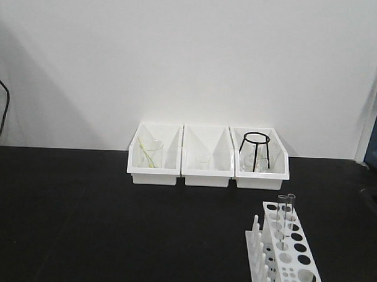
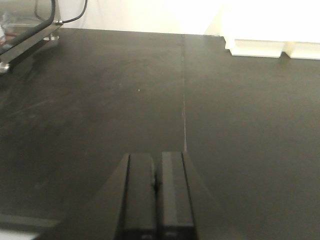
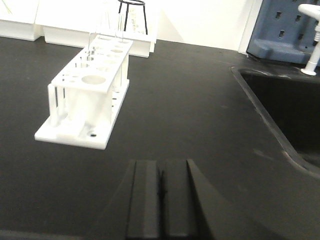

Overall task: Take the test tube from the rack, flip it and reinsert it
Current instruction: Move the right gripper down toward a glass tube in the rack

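Now the test tube [image 1: 291, 209] stands upright in a hole toward the far end of the rack [image 1: 294, 259], its twin [image 1: 282, 218] just beside it, though the faint glass hides exactly which hole. Both claws are empty, jaws pressed together: the right gripper [image 3: 161, 200] short of the rack's near end, the left gripper [image 2: 157, 200] over the black table [image 2: 100, 100].

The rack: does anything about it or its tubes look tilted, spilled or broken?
Nothing stands out. The rack sits flat on the table, and both test tubes stand upright in its holes.
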`<state>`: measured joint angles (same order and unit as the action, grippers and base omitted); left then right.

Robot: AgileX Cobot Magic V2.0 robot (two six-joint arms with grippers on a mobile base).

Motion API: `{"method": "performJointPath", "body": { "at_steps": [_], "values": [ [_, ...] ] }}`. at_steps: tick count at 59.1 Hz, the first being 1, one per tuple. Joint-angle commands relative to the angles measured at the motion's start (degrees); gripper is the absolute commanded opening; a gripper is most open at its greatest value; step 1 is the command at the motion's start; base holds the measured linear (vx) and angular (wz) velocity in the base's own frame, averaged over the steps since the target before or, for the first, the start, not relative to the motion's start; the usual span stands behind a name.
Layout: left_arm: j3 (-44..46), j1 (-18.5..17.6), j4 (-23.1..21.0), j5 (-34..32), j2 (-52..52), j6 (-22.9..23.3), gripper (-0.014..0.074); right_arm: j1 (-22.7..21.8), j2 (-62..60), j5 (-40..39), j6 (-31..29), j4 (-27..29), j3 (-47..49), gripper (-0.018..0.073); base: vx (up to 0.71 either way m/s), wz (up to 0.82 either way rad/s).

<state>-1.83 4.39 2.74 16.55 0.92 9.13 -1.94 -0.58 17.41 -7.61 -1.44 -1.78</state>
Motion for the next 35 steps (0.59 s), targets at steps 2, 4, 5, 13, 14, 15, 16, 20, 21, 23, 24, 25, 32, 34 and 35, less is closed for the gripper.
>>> {"method": "performJointPath", "body": {
  "at_steps": [2,4,5,13,14,15,16,20,21,23,24,25,32,34,35],
  "values": [
    [0.01,-0.41,-0.21,-4.99,0.65,-0.02,-0.0006,-0.17,-0.60,-4.77,-0.07,-0.56,-0.01,-0.0008,0.26,0.01],
    [0.01,-0.41,-0.21,-4.99,0.65,-0.02,-0.0006,-0.17,-0.60,-4.77,-0.07,-0.56,-0.01,-0.0008,0.26,0.01],
    [0.01,-0.41,-0.21,-4.99,0.65,-0.02,-0.0006,-0.17,-0.60,-4.77,-0.07,-0.56,-0.01,-0.0008,0.25,0.01],
    [0.01,-0.41,-0.21,-4.99,0.65,-0.02,-0.0006,-0.17,-0.60,-4.77,-0.07,-0.56,-0.01,-0.0008,0.23,0.00],
    [0.01,-0.41,-0.21,-4.99,0.65,-0.02,-0.0006,-0.17,-0.60,-4.77,-0.07,-0.56,-0.01,-0.0008,0.20,-0.01],
    [0.01,-0.41,-0.21,-4.99,0.65,-0.02,-0.0006,-0.17,-0.60,-4.77,-0.07,-0.56,-0.01,-0.0008,0.20,-0.01],
    [0.01,-0.41,-0.21,-4.99,0.65,-0.02,-0.0006,-0.17,-0.60,-4.77,-0.07,-0.56,-0.01,-0.0008,0.20,-0.02],
    [0.01,-0.41,-0.21,-4.99,0.65,-0.02,-0.0006,-0.17,-0.60,-4.77,-0.07,-0.56,-0.01,-0.0008,0.18,-0.03],
    [0.01,-0.41,-0.21,-4.99,0.65,-0.02,-0.0006,-0.17,-0.60,-4.77,-0.07,-0.56,-0.01,-0.0008,0.16,-0.04],
    [0.01,-0.41,-0.21,-4.99,0.65,-0.02,-0.0006,-0.17,-0.60,-4.77,-0.07,-0.56,-0.01,-0.0008,0.15,-0.05],
    [0.01,-0.41,-0.21,-4.99,0.65,-0.02,-0.0006,-0.17,-0.60,-4.77,-0.07,-0.56,-0.01,-0.0008,0.14,-0.04],
    [0.01,-0.41,-0.21,-4.99,0.65,-0.02,-0.0006,-0.17,-0.60,-4.77,-0.07,-0.56,-0.01,-0.0008,0.13,-0.04],
    [0.01,-0.41,-0.21,-4.99,0.65,-0.02,-0.0006,-0.17,-0.60,-4.77,-0.07,-0.56,-0.01,-0.0008,0.10,-0.03],
    [0.01,-0.41,-0.21,-4.99,0.65,-0.02,-0.0006,-0.17,-0.60,-4.77,-0.07,-0.56,-0.01,-0.0008,0.08,-0.01],
    [0.01,-0.41,-0.21,-4.99,0.65,-0.02,-0.0006,-0.17,-0.60,-4.77,-0.07,-0.56,-0.01,-0.0008,0.08,-0.01]
  ]
}}
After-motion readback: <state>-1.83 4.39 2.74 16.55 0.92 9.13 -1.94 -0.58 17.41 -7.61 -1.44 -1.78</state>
